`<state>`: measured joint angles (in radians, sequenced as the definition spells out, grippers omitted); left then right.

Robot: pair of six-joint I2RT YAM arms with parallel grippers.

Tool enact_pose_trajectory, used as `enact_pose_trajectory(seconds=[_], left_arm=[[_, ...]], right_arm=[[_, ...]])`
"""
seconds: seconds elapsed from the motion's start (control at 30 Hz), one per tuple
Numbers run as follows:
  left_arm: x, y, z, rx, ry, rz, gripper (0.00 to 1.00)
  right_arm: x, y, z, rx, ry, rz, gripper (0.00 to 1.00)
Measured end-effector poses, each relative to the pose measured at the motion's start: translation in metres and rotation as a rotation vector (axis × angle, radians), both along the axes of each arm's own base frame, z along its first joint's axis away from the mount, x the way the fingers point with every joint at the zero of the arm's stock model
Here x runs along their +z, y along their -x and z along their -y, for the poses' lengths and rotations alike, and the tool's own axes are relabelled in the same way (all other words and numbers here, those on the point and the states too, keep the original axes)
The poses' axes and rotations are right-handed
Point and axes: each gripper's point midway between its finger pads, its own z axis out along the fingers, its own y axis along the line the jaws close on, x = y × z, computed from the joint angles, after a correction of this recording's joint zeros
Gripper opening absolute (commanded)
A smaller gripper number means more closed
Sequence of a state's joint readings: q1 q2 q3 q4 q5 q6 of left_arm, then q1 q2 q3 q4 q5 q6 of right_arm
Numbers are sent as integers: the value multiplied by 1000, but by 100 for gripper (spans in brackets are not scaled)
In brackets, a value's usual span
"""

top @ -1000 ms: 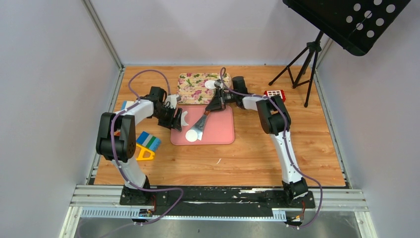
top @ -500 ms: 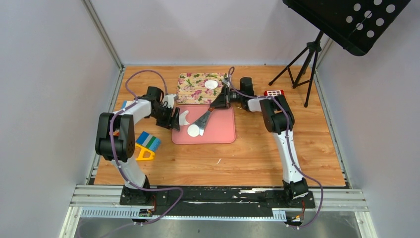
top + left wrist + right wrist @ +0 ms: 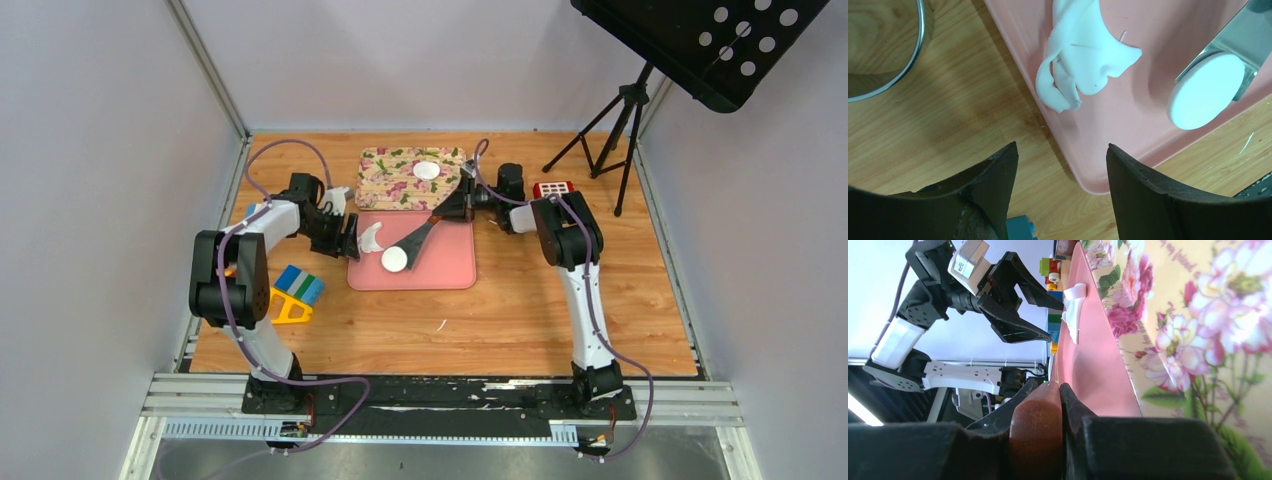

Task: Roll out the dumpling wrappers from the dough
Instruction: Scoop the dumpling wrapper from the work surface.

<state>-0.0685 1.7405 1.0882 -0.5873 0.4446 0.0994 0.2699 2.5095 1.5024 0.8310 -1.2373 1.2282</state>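
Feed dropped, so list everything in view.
pink mat: 1, pink, centre.
floral board: 1, flowered, behind mat.
spatula: 1, steel, over mat.
dumpling wrappers: 2, white, on board, at spatula tip.
dough scrap: 1, white, mat's left edge.
metal ring: 1, steel, left of mat.
toy blocks: several, multicoloured, left.
red box: 1, red, right.
music stand: 1, black, far right.
left gripper: 1, black, open near scrap.
right gripper: 1, black, shut on spatula.

Withdrawing the right gripper (image 3: pixel 462 203) rightward, away from the floral board (image 3: pixel 385 180), and pulling the spatula (image 3: pixel 420 236) along. Dragging the round wrapper (image 3: pixel 394 260) at the blade tip up the pink mat (image 3: pixel 440 268), away from its near edge. Leaving the second wrapper (image 3: pixel 427 170) on the board. Easing the left gripper (image 3: pixel 349 237) slightly leftward.
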Motion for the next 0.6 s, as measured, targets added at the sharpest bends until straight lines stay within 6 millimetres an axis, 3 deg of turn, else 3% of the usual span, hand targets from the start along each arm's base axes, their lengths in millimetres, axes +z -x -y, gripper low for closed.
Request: enact_pose_trajectory(seconds=[0.27,0.6], left_arm=[[5,-3,-7,25,14,10,74],[7,-5,-13,43,21,15,74]], right_arm=[[9,-20,21,-96,-2,-49,0],[55,-69,49,-244,-18,34,0]])
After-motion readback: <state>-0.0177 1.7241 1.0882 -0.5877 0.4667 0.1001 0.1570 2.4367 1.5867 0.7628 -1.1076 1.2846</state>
